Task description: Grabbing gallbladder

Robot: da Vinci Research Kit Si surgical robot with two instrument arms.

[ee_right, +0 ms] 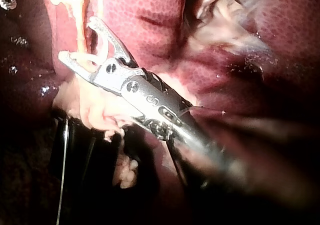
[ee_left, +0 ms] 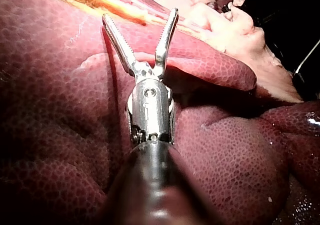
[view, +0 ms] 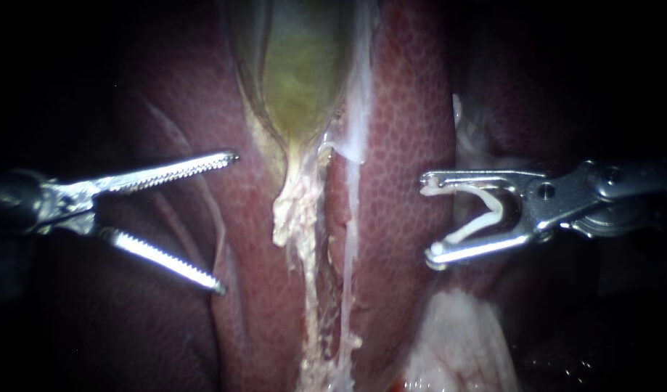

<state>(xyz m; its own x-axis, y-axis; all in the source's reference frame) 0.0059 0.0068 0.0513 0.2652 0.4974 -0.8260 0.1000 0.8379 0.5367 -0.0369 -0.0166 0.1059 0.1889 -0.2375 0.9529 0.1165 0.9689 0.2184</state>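
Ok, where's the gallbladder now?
Endoscope view, top centre: the gallbladder, flanked by liver, lies above and between the left instrument and the right instrument holding a clip, touched by neither.

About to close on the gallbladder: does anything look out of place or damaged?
One thing: the right instrument carries a white clip spread between its jaws, on no tube. Pale tissue below the gallbladder hangs ragged.

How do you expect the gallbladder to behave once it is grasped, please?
The gallbladder will probably be soft and floppy: it looks like a thin-walled, greenish sac tapering to a narrow neck. Its wet sheen suggests it may slip. It seems joined to the liver along its edges, so it would likely stretch rather than lift free.
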